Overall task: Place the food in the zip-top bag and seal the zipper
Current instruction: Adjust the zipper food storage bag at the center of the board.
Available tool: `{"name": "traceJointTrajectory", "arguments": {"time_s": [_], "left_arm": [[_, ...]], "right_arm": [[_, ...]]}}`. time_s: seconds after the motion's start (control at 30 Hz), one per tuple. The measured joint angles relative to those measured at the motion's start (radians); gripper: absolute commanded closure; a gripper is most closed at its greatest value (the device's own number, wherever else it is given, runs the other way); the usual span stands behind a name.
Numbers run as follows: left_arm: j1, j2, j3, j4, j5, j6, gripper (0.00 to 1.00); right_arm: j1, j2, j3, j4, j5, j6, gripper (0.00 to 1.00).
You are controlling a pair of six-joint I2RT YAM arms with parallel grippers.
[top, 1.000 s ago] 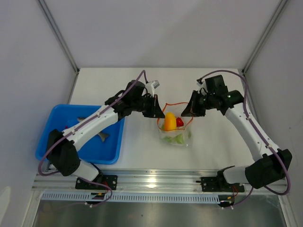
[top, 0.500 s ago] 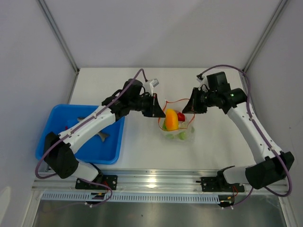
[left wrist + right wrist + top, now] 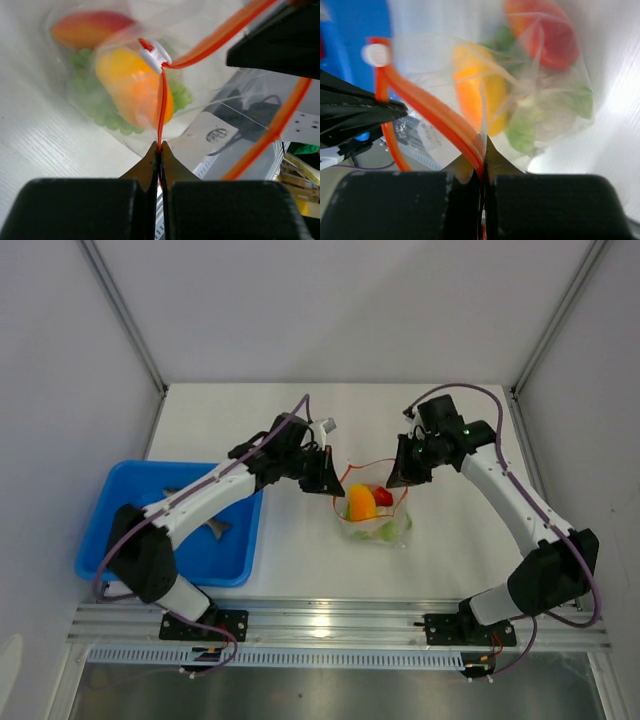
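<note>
The left end effector (image 3: 331, 486) is clenched on the left side of the bag (image 3: 388, 532) mouth. In the left wrist view its two tips are pinched together over the zipper (image 3: 161, 112). The right end effector (image 3: 394, 482) is clenched in the same way on the right side of the mouth, and the right wrist view shows the red strip caught between its tips. Between the two grips the zipper hangs open in a loop, the far strip bowed away from the near one, so the mouth is unsealed. A white slider (image 3: 155, 53) sits on the zipper near the left end effector.

The bag is at mid-worktop (image 3: 300, 560) between the arms, with its mouth toward the far side and its body trailing toward the bases. Whether its bottom rests on the worktop cannot be told. Inside it are an orange-yellow fruit (image 3: 361, 503), a red piece (image 3: 383, 496) just to its right, and green bits (image 3: 380, 532) at the bottom. The right wrist view shows something pale among the green.

A blue tray (image 3: 110, 502) stands at the left of the worktop, well apart from the bag, and the left arm crosses above it. A grey fish (image 3: 216, 528) lies in the tray, outside the bag
</note>
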Motion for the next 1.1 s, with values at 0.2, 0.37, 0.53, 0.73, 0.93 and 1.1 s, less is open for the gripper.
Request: {"name": "traceJointTrajectory", "arguments": {"time_s": [0.2,0.37,0.53,0.73,0.93,1.1], "left_arm": [[-0.008,-0.180,0.015,0.031,-0.019,-0.003,0.99],[-0.008,-0.028,0.057,0.021,-0.006,-0.002,0.99],[-0.008,0.042,0.055,-0.059,-0.009,0.001,1.00],[-0.008,0.028,0.098,-0.083,-0.006,0.017,0.99],[-0.008,-0.034,0.084,-0.077,-0.006,0.024,0.99],[-0.008,-0.064,0.056,-0.064,-0.008,0.025,1.00]], "right_arm": [[0.031,-0.199,0.034,0.051,0.015,0.039,1.00],[0.023,-0.168,-0.063,0.060,0.028,0.072,1.00],[0.037,-0.046,-0.055,0.024,0.063,0.072,1.00],[-0.021,-0.143,-0.065,0.016,0.026,0.083,1.00],[-0.035,-0.140,-0.091,0.016,-0.014,0.106,1.00],[-0.030,-0.124,-0.064,-0.011,-0.006,0.109,1.00]]}}
